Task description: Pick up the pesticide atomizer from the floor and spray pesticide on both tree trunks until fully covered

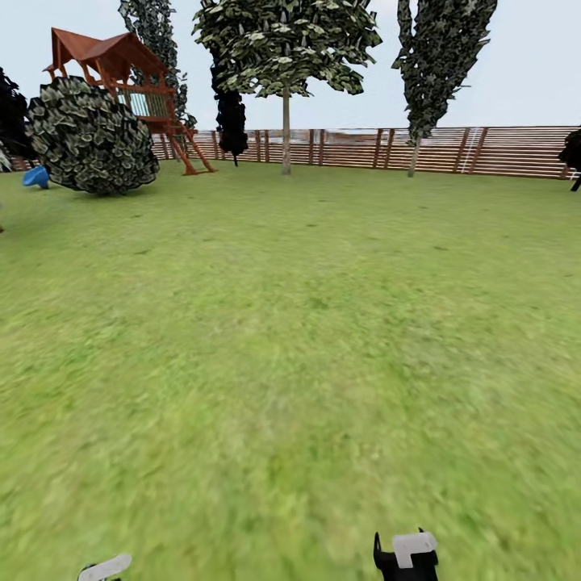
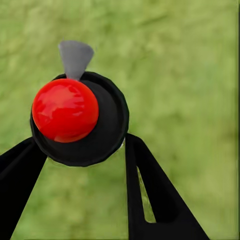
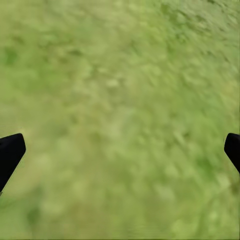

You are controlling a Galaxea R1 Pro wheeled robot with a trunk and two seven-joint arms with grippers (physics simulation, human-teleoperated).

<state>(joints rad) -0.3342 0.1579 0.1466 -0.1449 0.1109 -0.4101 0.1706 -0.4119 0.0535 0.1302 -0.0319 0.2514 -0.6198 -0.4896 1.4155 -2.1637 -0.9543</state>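
Left wrist view: left tool clamped around pesticide atomizer above lawn; right tool spread wide, holding nothing.

This is an outdoor garden or back yard, rendered in simulation. A wide green lawn fills the ground and runs back to a brown wooden fence of horizontal slats that closes off the far side. A red-brown wooden play tower with a pitched roof and a ladder stands at the far left, with a small blue object on the grass near it, which suggests a family yard. A round leafy bush sits before the tower, and tall trees with pale trunks rise near the fence under a pale, hazy sky
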